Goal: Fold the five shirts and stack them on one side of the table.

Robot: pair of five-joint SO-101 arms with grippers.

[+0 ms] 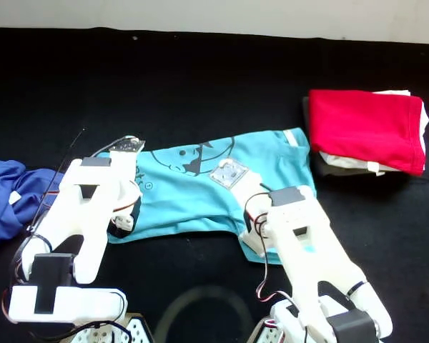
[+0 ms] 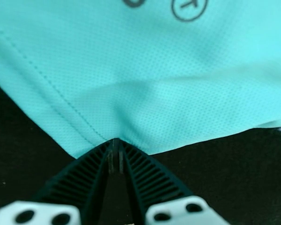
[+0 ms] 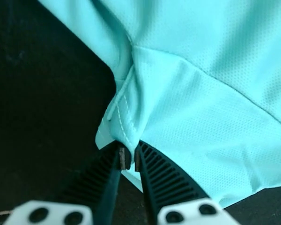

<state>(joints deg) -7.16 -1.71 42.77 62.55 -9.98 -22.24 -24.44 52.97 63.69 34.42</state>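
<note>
Left pincer [image 2: 115, 159] and right pincer [image 3: 129, 159] tight on teal shirt [image 2: 154, 84]; overhead, red-topped folded stack [image 1: 365, 128] beyond.

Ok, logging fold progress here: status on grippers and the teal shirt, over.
Left gripper shut on teal shirt hem. Right gripper shut on it too. Shirt spread on table. Blue shirt, folded stack lie aside.

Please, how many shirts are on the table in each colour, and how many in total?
Turquoise shirt: 1
Blue shirt: 1
Red shirt: 1
White shirt: 1
Dark shirt: 1, at the bottom of the stack and hard to tell from the black table
Total: 5
</note>
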